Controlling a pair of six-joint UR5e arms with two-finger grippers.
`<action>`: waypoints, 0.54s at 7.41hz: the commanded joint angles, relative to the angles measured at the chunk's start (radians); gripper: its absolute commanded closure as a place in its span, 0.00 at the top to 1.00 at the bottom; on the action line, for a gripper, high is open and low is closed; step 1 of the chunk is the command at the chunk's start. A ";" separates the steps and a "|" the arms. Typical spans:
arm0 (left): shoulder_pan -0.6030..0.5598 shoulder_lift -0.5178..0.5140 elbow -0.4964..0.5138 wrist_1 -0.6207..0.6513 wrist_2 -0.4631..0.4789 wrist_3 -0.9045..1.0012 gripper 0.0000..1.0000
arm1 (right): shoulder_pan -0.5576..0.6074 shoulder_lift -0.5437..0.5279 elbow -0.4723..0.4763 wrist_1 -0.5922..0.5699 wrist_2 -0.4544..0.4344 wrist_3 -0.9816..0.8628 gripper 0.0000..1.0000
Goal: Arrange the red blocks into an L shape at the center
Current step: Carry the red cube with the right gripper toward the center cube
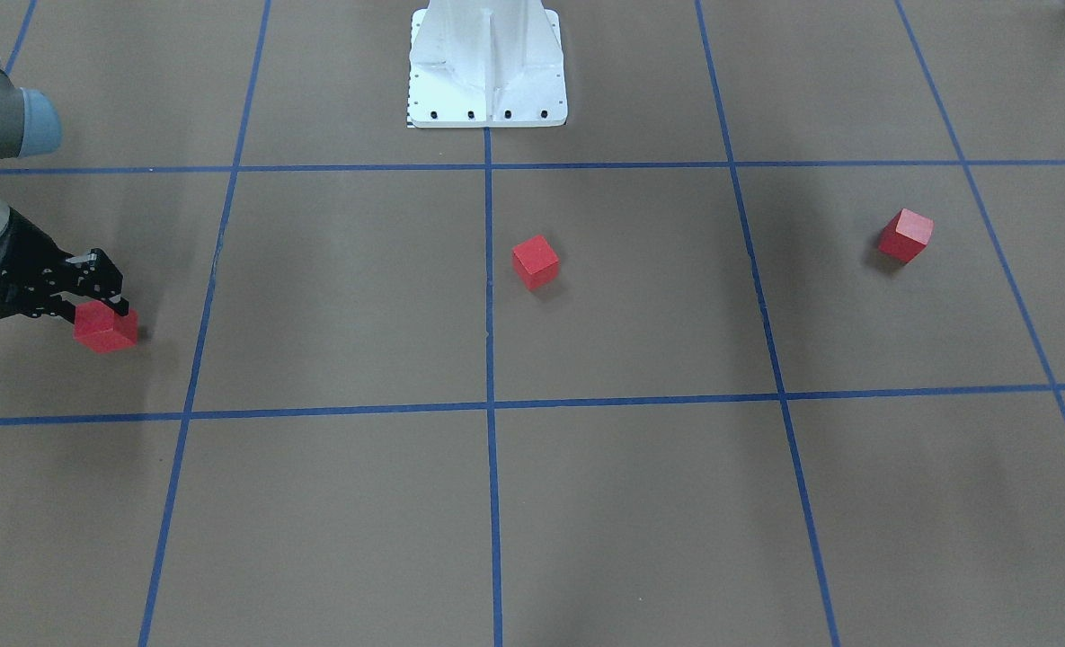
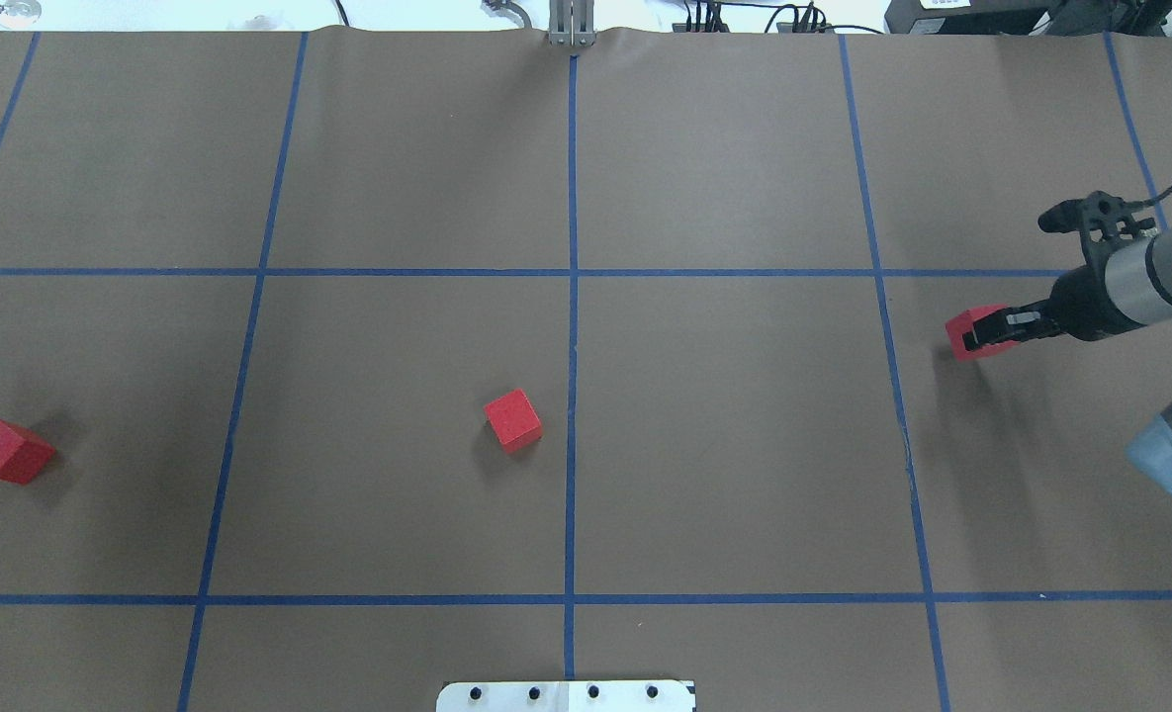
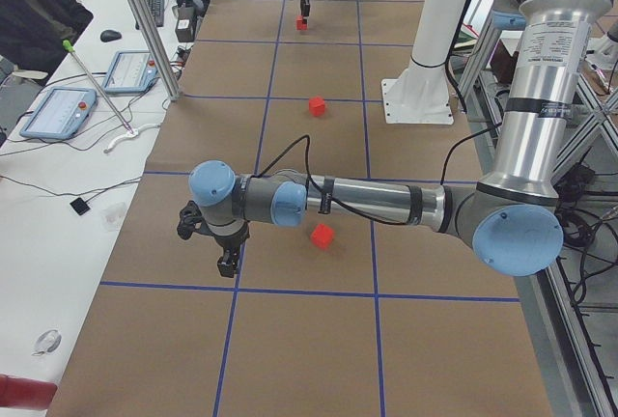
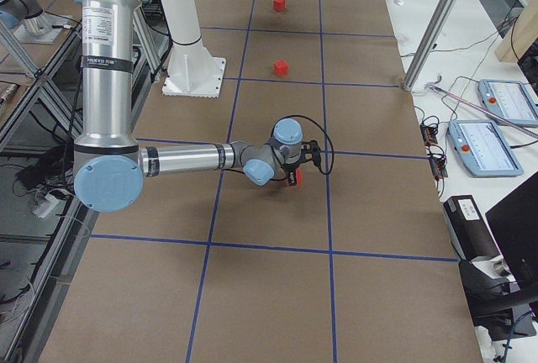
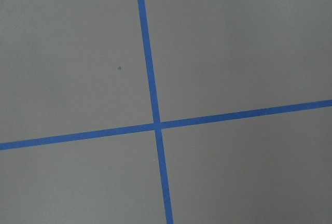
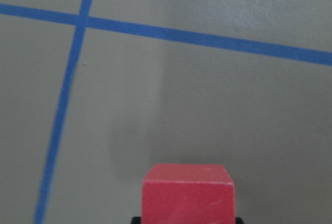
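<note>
Partly, the right fingers (image 1: 102, 282) cover the red block (image 1: 105, 330) they clamp.

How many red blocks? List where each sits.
3. Center block just left of the central line; left block far on the robot's left; right block far right, held in the right claw. None appears hidden.

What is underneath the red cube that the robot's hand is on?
Only brown floor shows around the red cube. Its underside is hidden, so whether it touches the floor is unclear. The right hand covers part of its top.
</note>
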 commanded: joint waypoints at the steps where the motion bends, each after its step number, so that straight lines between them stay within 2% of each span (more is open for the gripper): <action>1: 0.000 -0.001 0.000 -0.046 -0.001 -0.021 1.00 | -0.077 0.170 0.020 -0.068 -0.026 0.272 0.00; 2: 0.003 -0.001 0.003 -0.063 -0.001 -0.037 1.00 | -0.150 0.286 0.020 -0.180 -0.096 0.398 0.00; 3: 0.009 -0.001 0.004 -0.069 -0.001 -0.038 1.00 | -0.241 0.406 0.030 -0.353 -0.185 0.451 0.00; 4: 0.009 -0.001 0.003 -0.069 -0.001 -0.038 1.00 | -0.314 0.489 0.026 -0.451 -0.282 0.455 0.00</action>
